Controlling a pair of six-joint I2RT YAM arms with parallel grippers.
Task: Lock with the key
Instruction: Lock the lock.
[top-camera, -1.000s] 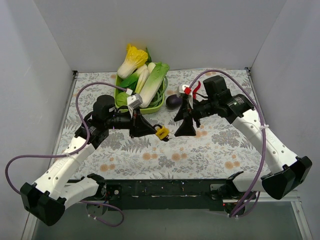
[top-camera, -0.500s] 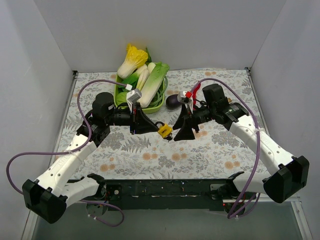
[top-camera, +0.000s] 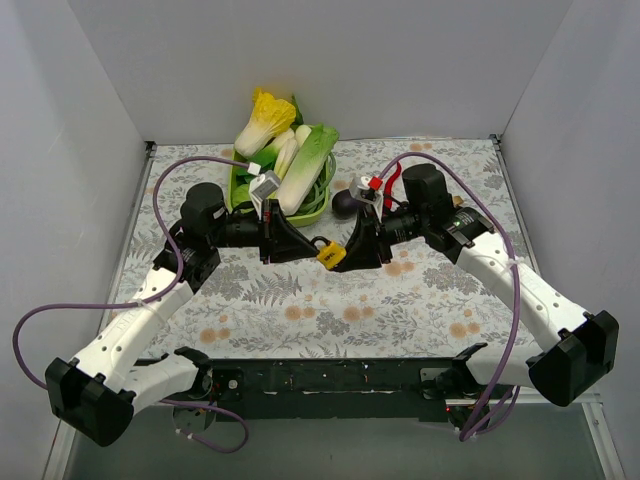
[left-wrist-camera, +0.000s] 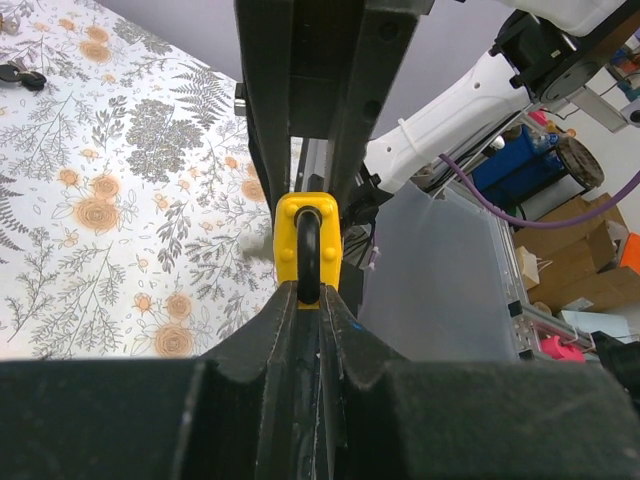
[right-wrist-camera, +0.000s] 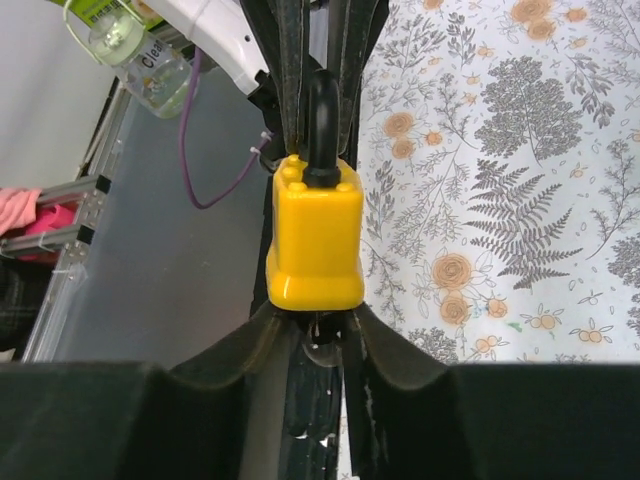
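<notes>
Pinching the black shackle (left-wrist-camera: 308, 250) of the yellow padlock (top-camera: 330, 254) tight in the left gripper (top-camera: 306, 247), and holding the lock in the air just in front of the green basket (top-camera: 240, 197), above the flowered cloth (top-camera: 300, 320). Meeting the padlock's base with the right gripper (top-camera: 354, 250), which is reaching in from the front right of the basket, its fingers (right-wrist-camera: 375, 335) standing close together under the yellow body. Showing only a small pale piece between those fingers, too hidden to name, and leaving it unclear whether they are clamping anything.
</notes>
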